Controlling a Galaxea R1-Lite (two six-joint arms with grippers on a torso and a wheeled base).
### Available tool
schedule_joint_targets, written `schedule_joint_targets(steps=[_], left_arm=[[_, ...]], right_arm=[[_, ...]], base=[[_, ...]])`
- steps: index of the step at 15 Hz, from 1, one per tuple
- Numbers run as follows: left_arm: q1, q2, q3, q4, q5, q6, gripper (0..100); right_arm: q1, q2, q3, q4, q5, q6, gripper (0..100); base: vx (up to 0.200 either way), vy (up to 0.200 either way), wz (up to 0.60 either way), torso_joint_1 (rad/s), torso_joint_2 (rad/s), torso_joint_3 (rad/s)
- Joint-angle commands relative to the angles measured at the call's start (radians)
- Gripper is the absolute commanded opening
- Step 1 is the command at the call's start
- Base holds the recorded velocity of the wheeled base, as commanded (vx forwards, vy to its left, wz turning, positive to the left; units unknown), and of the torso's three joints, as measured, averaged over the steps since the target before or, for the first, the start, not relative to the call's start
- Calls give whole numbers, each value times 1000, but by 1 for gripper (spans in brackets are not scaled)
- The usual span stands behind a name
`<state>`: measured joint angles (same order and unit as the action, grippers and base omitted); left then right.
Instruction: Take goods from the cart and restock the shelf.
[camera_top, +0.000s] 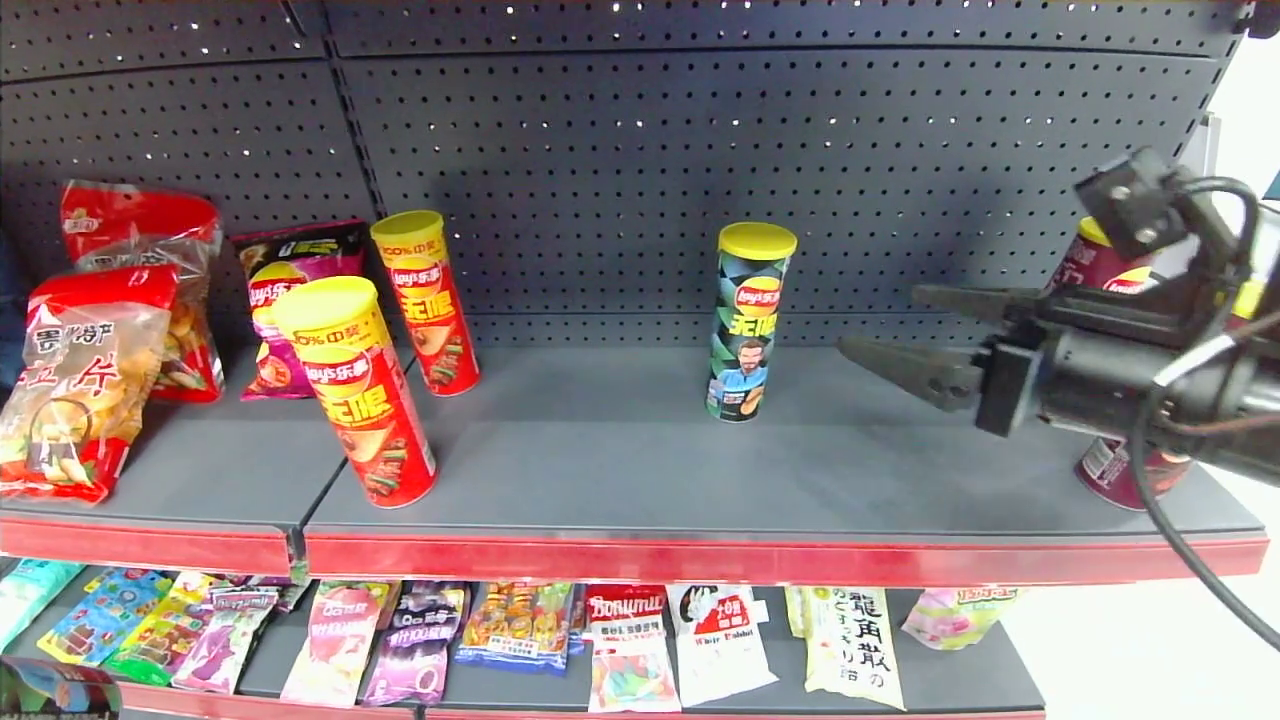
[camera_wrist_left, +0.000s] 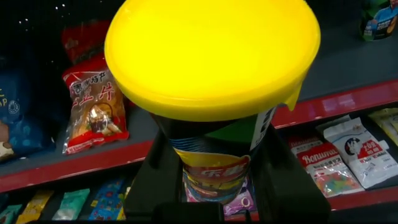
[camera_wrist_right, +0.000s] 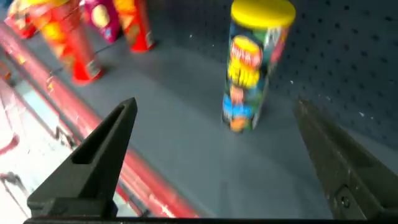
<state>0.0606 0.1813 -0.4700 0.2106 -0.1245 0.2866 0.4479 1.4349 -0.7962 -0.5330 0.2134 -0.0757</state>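
— Pegboard (camera_top: 640, 150) backed the grey shelf (camera_top: 620, 470) we faced. How far along did we judge the restocking?
— Partway. Snack bags (camera_top: 90, 380) and two red cans (camera_top: 365, 390) stood at the left. A green can (camera_top: 752, 320) stood upright mid-shelf, and a dark red can (camera_top: 1125, 465) stood at the right end behind our right arm.
— And the grippers?
— Our right gripper (camera_top: 885, 325) hung wide open and empty, right of the green can. Our left gripper (camera_wrist_left: 217, 180) was clamped around a yellow-lidded can (camera_wrist_left: 211, 56), out in front of the shelf, not yet placed.
— Room for it?
— Plenty of bare shelf between the red cans and the green one, we thought. The red front lip (camera_top: 780, 555) was the edge to clear.
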Motion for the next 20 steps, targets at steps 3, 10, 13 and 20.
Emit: schedule_joint_targets(steps=[3,10,13,20], left_arm=[[1,1,2,0,3,0,0],[1,-8,13,1,3,0,0],[1,-5,16,0,3,0,0],[1,0,17,0,5,0,0]], right_arm=[[38,282,-169,-53,-104,19,100],[60,394,-213,-90,-167,19,100],[60,441,-278,-90,-198,31,100],[54,549,-422,-90,-259,45,100]], base=[[0,0,0,0,0,0],[0,0,0,0,0,0],[0,0,0,0,0,0],[0,0,0,0,0,0]])
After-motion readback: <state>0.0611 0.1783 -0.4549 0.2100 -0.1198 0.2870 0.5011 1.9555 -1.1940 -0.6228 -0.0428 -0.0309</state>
